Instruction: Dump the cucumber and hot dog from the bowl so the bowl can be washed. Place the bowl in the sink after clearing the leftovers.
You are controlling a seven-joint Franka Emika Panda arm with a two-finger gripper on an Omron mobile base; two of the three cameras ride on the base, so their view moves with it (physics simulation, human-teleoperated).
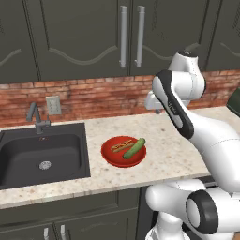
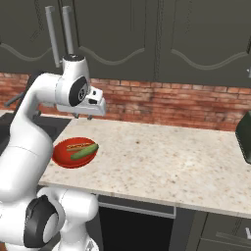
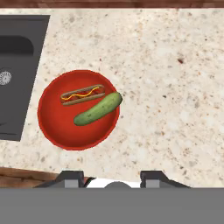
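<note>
Gripper (image 3: 113,177) high above counter (image 3: 175,87), fingers apart, empty; red bowl (image 3: 54,127) below-left of it holds cucumber (image 3: 97,109) and hot dog (image 3: 82,94); sink (image 3: 17,70) further left; nothing dumped yet.

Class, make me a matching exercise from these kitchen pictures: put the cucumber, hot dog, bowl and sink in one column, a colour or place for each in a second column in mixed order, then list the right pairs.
Column one:
1. cucumber
2. hot dog
3. bowl
4. sink

Column two:
A. dark grey basin set into the counter, with a faucet behind it
B. glossy red, resting on the speckled counter beside the basin
C. dark green, lying in the dish
D. tan with a red-orange middle, lying in the dish

Pairs: 1-C, 2-D, 3-B, 4-A
</note>
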